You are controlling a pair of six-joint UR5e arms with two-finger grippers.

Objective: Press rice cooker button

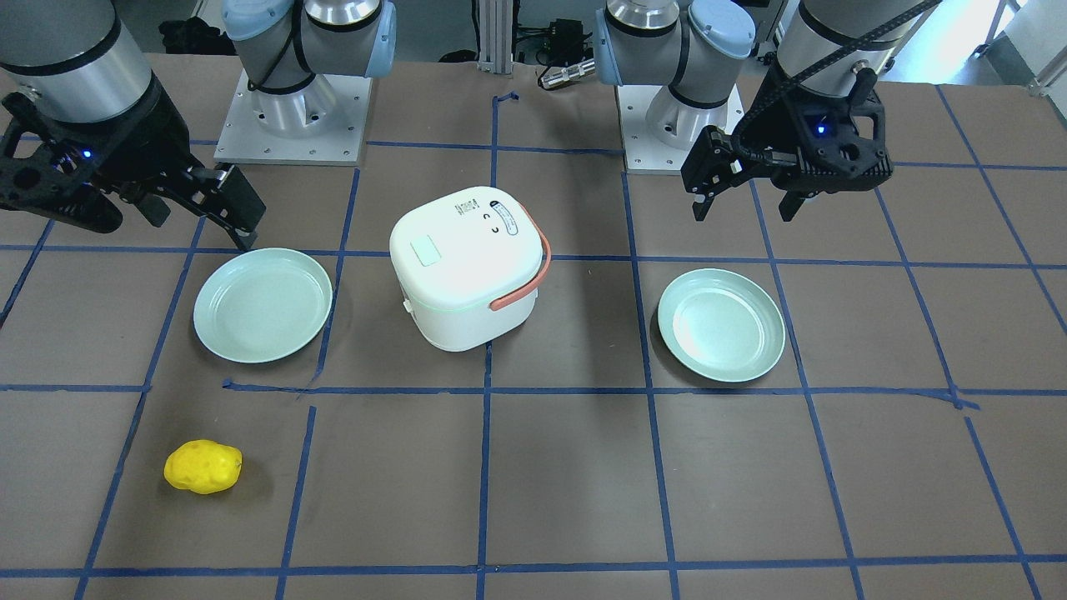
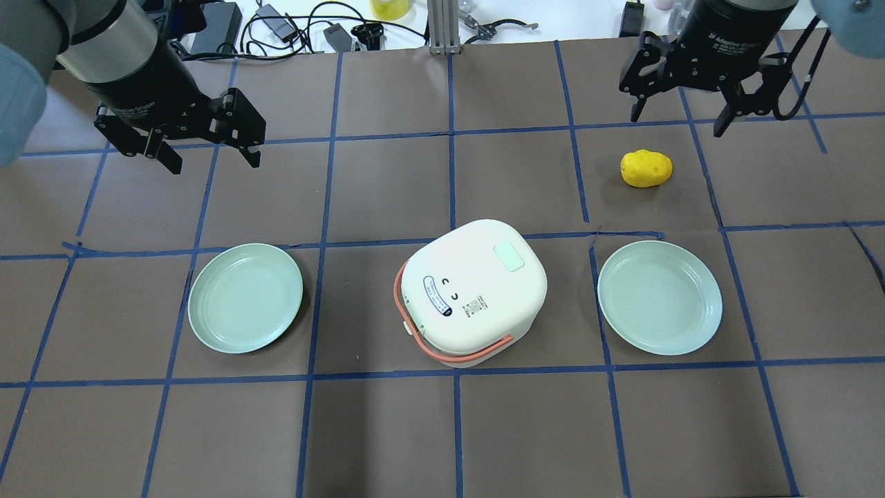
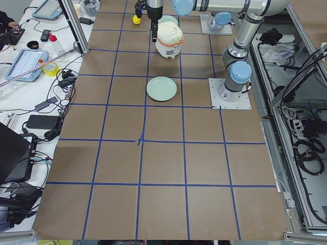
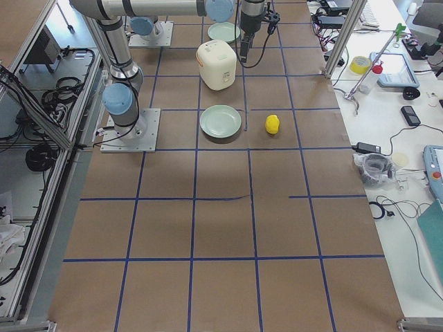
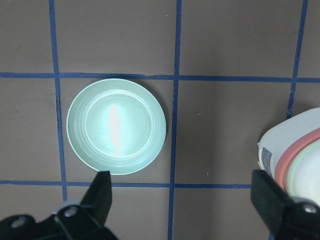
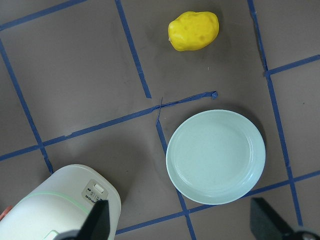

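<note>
The white rice cooker (image 1: 467, 267) stands with its lid closed at the table's middle (image 2: 473, 290), its coral handle lying around the lid. A pale-green square (image 2: 509, 256) sits on the lid, and a small white tab (image 6: 98, 189) shows on its side. My left gripper (image 2: 211, 159) is open and empty, raised well to the cooker's far left (image 1: 744, 208). My right gripper (image 2: 677, 117) is open and empty, raised at the far right (image 1: 200, 221). The cooker's edge shows at the right of the left wrist view (image 5: 295, 160).
Two mint-green plates flank the cooker, one on the left (image 2: 245, 297) and one on the right (image 2: 660, 296). A yellow potato-like object (image 2: 646, 168) lies beyond the right plate, below my right gripper. Blue tape lines grid the brown table.
</note>
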